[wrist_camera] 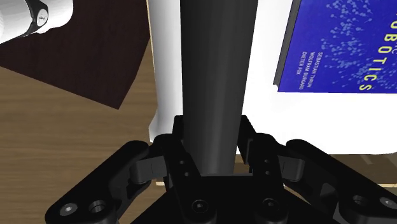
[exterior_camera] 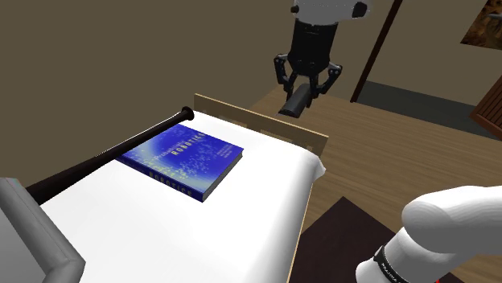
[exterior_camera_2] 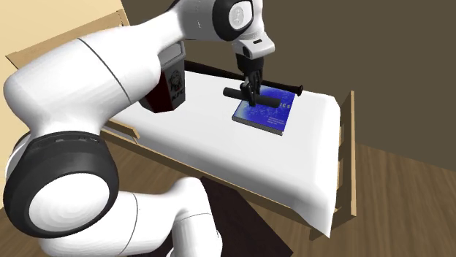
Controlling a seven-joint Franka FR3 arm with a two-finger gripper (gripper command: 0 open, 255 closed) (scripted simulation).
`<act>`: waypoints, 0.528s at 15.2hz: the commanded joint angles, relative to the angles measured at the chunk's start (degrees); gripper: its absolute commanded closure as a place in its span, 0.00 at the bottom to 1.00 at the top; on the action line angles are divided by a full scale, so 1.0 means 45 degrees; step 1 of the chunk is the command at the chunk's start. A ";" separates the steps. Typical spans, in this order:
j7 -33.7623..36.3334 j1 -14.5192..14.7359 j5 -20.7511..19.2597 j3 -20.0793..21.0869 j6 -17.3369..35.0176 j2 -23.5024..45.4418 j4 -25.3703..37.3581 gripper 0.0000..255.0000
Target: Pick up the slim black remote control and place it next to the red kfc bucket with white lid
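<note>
Remote control [exterior_camera: 295, 100], slim and black: clasped by the pincer [exterior_camera: 306, 85], both fingers [wrist_camera: 167, 156] pressed against its long sides. Hangs in the air, clear of every surface, over the end of the bed [exterior_camera: 161, 233] by the wooden end board [exterior_camera: 265, 119]. Lies level in the second exterior view, jutting out sideways from the closed pincer. Reaches well past the fingertips in the wrist view, crossing the bed's white edge.

Just beyond, flat on the white cover: a blue book [exterior_camera: 181, 163] with pale speckles and the word ROBOTICS on its front. Sits apart from the remote control, well below it. Along the bed's far side in the shoulder view, a dark baseball bat [exterior_camera: 104, 157], stretched lengthwise, knob near the end board, close beside the book but seemingly not touching it.

Further off, at the other end of the bed: the bucket [exterior_camera_2: 157, 98], dark red with a grey printed panel, largely hidden behind the white arm [exterior_camera_2: 109, 73] in the second exterior view. Stands well apart from the remote control, with the book between the two. At the shoulder view's lower left, a grey rounded shape [exterior_camera: 24, 233], possibly the same bucket, though hard to tell from so little.

Around the bed: brown wooden floor [exterior_camera: 378, 137] and a dark rug [exterior_camera: 338, 241] beside it.
</note>
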 commanded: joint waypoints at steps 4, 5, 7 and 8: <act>-0.0033 -0.0143 -0.0173 -0.0086 -0.0801 0.0272 0.1059 1.00; -0.0037 -0.0176 -0.0210 -0.0095 -0.0958 0.0341 0.1281 1.00; -0.0042 -0.0243 -0.0284 -0.0107 -0.1273 0.0486 0.1734 1.00; -0.0043 -0.0278 -0.0322 -0.0110 -0.1432 0.0564 0.1966 1.00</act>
